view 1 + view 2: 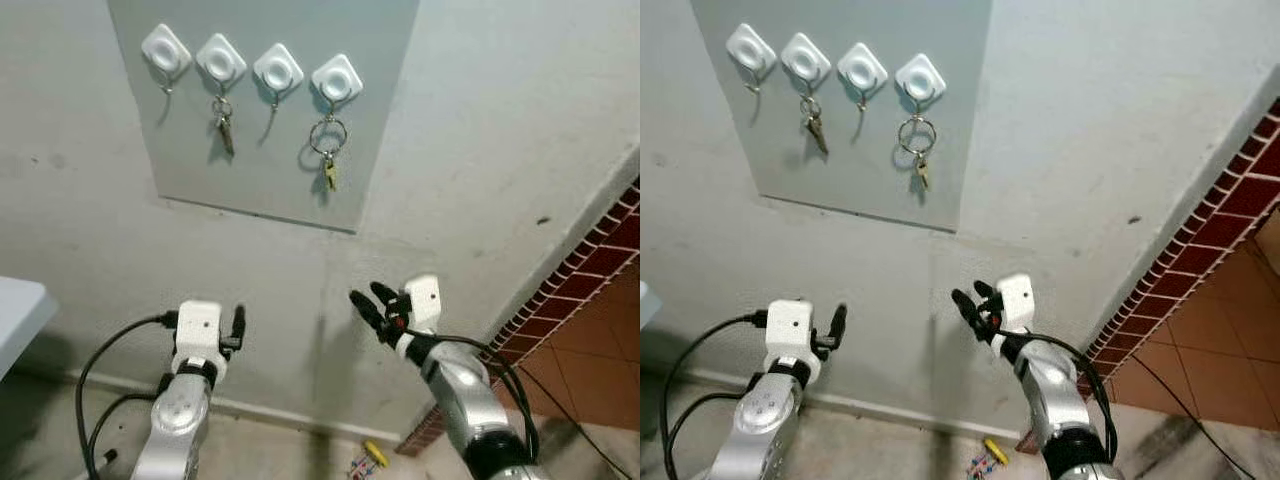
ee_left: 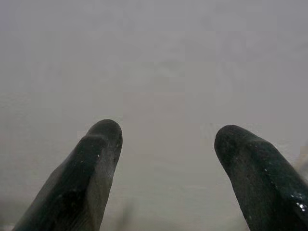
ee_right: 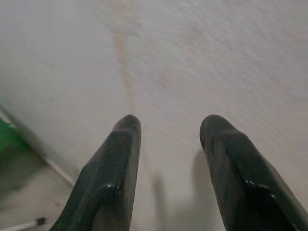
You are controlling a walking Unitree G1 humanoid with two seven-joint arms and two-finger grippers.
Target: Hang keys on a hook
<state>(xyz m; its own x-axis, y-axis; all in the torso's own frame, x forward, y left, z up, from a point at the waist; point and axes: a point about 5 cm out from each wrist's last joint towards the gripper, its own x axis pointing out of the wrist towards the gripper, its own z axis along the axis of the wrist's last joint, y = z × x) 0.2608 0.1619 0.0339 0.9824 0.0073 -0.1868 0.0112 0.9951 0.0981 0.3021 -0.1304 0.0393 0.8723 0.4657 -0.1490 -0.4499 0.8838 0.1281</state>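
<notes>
A grey panel (image 1: 250, 170) on the wall carries a row of white hooks. A small key (image 1: 226, 128) hangs from the second hook (image 1: 221, 58). A larger ring with a key (image 1: 329, 150) hangs from the fourth hook (image 1: 337, 78). The first hook (image 1: 166, 50) and third hook (image 1: 278, 68) hold nothing. My left gripper (image 1: 238, 325) is raised well below the panel, open and empty, facing bare wall in its wrist view (image 2: 168, 137). My right gripper (image 1: 367, 294) is below the ring of keys, also open and empty (image 3: 168, 125).
A red brick wall section (image 1: 600, 260) and orange floor tiles run down the right. A white table edge (image 1: 15, 310) juts in at the left. Small coloured items (image 1: 368, 458) lie on the floor by the wall base. Black cables trail from both arms.
</notes>
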